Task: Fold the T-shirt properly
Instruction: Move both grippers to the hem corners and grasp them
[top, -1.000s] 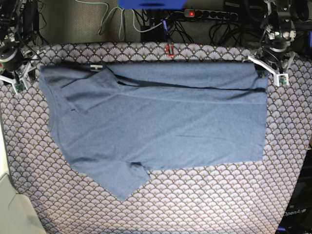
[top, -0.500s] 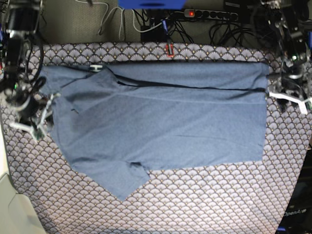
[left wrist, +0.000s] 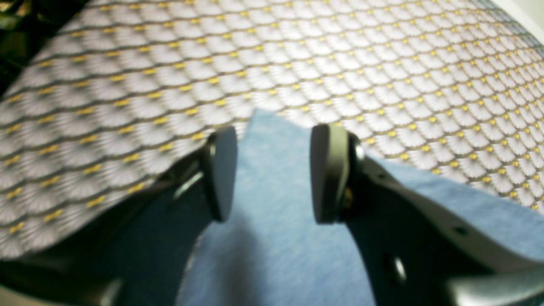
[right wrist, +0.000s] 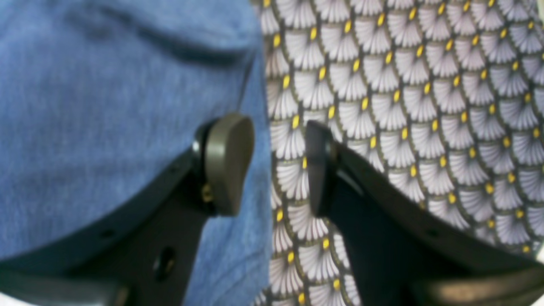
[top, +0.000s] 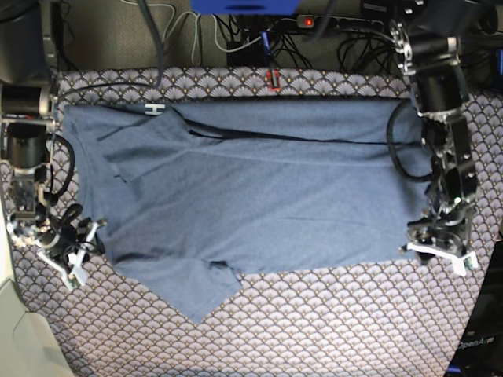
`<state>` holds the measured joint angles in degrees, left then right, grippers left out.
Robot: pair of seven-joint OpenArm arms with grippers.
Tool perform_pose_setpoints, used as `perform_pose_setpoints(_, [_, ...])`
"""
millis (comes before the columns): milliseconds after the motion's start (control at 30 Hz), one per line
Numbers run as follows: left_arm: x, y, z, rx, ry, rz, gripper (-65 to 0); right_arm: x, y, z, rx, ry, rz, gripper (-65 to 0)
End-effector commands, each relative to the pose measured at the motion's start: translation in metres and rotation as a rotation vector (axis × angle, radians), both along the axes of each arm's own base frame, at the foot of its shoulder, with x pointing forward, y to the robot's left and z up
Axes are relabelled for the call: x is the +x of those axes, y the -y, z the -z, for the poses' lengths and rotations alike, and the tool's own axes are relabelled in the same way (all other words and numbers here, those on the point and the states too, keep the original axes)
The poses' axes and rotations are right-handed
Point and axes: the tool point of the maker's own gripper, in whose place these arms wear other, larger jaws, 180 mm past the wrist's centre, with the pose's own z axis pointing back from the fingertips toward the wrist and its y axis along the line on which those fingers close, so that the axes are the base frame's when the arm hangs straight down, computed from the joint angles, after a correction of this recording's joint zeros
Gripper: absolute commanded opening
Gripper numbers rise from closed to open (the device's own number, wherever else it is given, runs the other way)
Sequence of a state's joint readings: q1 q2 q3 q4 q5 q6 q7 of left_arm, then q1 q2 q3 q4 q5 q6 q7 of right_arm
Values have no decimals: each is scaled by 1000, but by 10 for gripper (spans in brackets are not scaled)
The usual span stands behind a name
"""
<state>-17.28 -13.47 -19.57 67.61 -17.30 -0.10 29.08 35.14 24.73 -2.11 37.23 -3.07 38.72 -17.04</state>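
Observation:
The slate-blue T-shirt lies spread flat on the fan-scale tablecloth, with its far edge folded over and one sleeve pointing toward the near edge. My left gripper hovers over the shirt's near right corner. In the left wrist view the gripper is open, and the shirt's corner lies between its fingers. My right gripper sits at the shirt's left edge. It is open in the right wrist view, straddling the shirt's hem, with one finger over cloth and the other over the tablecloth.
A power strip with a lit red switch and tangled cables run along the back edge. A small red object sits at the far middle, and a white clip sits near the collar. A pale surface borders the near left.
Both arms have travelled from the shirt's far corners down along its side edges toward the near side. The shirt itself has not shifted.

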Motion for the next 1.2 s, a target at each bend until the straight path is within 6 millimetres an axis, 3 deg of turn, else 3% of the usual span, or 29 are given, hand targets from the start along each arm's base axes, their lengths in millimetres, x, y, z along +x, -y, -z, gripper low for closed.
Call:
perform_pose_setpoints(0, [13, -6, -20, 16, 51, -4, -368, 18, 6, -24, 13, 70, 14, -394])
perform_pose_setpoints(233, [40, 0, -7, 12, 41, 2, -368, 27, -2, -21, 83, 124, 45, -394])
perform_pose_setpoints(433, [41, -2, 9, 169, 28, 46, -368, 24, -2, -7, 127, 136, 82, -394])
perform_pose_setpoints(900, [25, -8, 35, 173, -23, 38, -368, 19, -14, 5, 165, 131, 82, -394])
perform_pose_setpoints(1033, [22, -8, 39, 172, -33, 38, -368, 17, -9, 10, 171, 138, 109, -394])
perform_pose_setpoints(1167, [16, -8, 46, 172, -47, 40, -368, 23, 19, 6, 94, 202, 223, -393])
